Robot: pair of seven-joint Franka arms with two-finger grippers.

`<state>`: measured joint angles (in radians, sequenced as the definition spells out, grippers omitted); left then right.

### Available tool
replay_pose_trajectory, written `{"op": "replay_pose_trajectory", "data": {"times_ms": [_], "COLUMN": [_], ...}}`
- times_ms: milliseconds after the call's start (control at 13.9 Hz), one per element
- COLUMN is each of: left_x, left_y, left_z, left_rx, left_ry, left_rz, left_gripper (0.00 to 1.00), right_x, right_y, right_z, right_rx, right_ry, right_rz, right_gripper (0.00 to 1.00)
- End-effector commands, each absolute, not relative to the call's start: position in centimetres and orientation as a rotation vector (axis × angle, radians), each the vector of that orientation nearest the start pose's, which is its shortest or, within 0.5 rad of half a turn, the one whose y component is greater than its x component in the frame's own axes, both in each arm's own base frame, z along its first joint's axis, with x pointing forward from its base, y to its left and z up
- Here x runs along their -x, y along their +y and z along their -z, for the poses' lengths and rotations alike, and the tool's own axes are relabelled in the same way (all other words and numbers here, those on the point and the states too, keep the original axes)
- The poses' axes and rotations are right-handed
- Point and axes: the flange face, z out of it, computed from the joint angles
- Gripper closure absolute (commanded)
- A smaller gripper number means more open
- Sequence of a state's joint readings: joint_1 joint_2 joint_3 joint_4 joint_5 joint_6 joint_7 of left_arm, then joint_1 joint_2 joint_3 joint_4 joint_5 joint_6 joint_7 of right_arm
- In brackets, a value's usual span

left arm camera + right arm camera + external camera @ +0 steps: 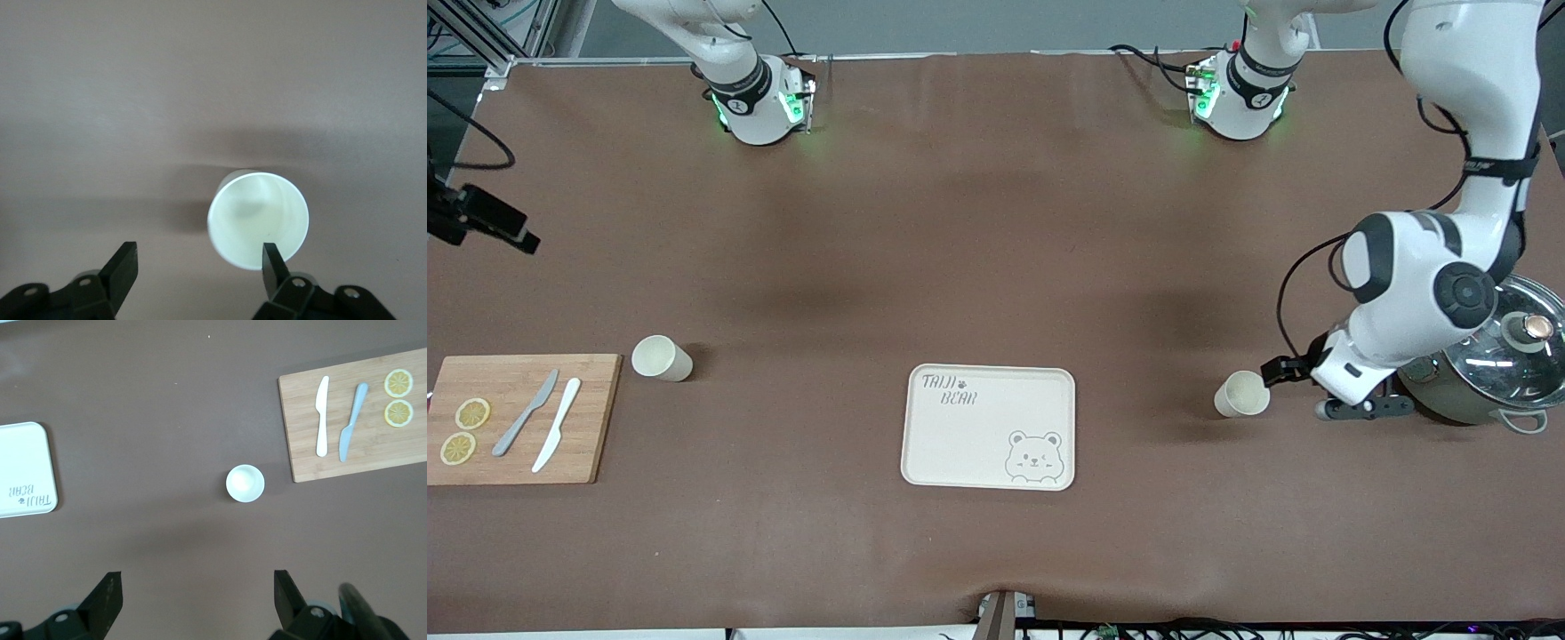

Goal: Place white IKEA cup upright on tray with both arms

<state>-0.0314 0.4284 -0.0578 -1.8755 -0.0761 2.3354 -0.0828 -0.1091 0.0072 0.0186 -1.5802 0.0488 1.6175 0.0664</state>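
- Finding the white cup (1241,394) standing upright on the counter (996,222), well apart from the tray (989,427), toward the left arm's end.
- Seeing the left end effector (199,261) hanging beside this cup, fingers spread wide and holding nothing, with 1 fingertip (270,257) overlapping the rim in the left wrist view.
- Risking a knock here: descending off-centre is likely clipping the rim with that fingertip and tipping the cup over.
- Risking a slip as well: pinching a smooth, tapered wall too high or too lightly is likely letting it slide or tilt on the way to the tray.
- Risking a bump against the steel pot with the glass lid (1516,356), sitting close under the left arm's elbow.
- Risking a rocking landing too, with the tray's raised rim catching the base.
- Spotting a 2nd white cup (662,358), upright, beside the wooden cutting board (516,418) at the right arm's end.
- Seeing the right end effector (197,593) moving high over the counter above that 2nd cup, fingers wide, gripping nothing.
- Reading both cups as plain, matte, round, slightly tapered and handleless.
- Reading the tray as flat, cream, rounded at the corners, printed with a grey bear.
- Reading the counter as dull brown, faintly wrinkled sheet, offering some grip.
- Noting 2 knives and 2 lemon slices lying on the board.
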Motion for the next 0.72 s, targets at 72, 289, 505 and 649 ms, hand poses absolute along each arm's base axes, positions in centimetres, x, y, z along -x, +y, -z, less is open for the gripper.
{"op": "replay_pose_trajectory", "data": {"times_ms": [72,289,505,649], "left_x": [-64.0,-64.1,-64.2,-64.2], "left_y": [-6.1,-6.1,-6.3,-6.4], "left_z": [-25.6,-24.2,-22.8,-23.0], "left_rx": [3.241,3.24,3.24,3.241], "left_ry": [-0.115,-0.119,-0.119,-0.111], "left_rz": [0.047,0.045,0.057,0.059], "left_gripper": [0.25,0.43,1.0,1.0], "right_x": [-58.3,-59.5,-57.7,-58.1], "right_y": [-4.6,-6.0,-6.1,-8.2], "right_z": [-59.3,-55.9,-56.1,-55.9], "right_rx": [3.081,3.073,3.079,3.025], "right_ry": [0.236,0.262,0.275,0.298], "right_rz": [0.029,-0.066,-0.25,-0.2], "right_gripper": [0.0,0.0,0.0,0.0]}}
